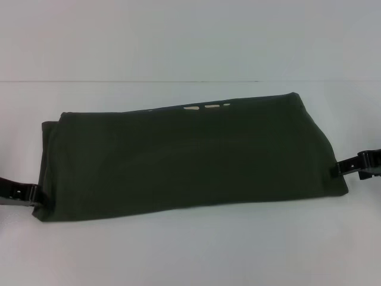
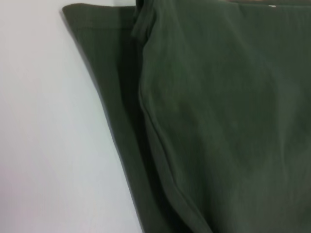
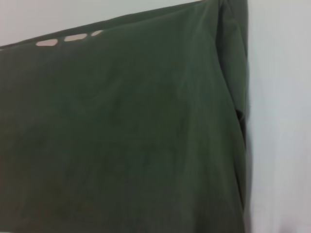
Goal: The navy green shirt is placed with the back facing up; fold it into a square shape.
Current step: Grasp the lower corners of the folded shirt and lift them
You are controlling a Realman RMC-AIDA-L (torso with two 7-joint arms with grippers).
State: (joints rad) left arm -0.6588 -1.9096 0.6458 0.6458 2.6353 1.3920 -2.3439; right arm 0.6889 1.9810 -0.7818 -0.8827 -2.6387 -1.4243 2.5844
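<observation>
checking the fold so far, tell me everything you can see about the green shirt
The navy green shirt is dark olive, soft-looking cloth, folded into a long, layered band lying flat across the white table. Its top face is plain; small cream marks peek out along the far edge. Stacked layers show at both short ends, and the shape is still wider than a square. The left claw meets its left end and the right claw its right end.

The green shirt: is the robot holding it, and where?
Cannot be told: each gripper, left and right, meets an end of the folded shirt, fingertips hidden.
</observation>
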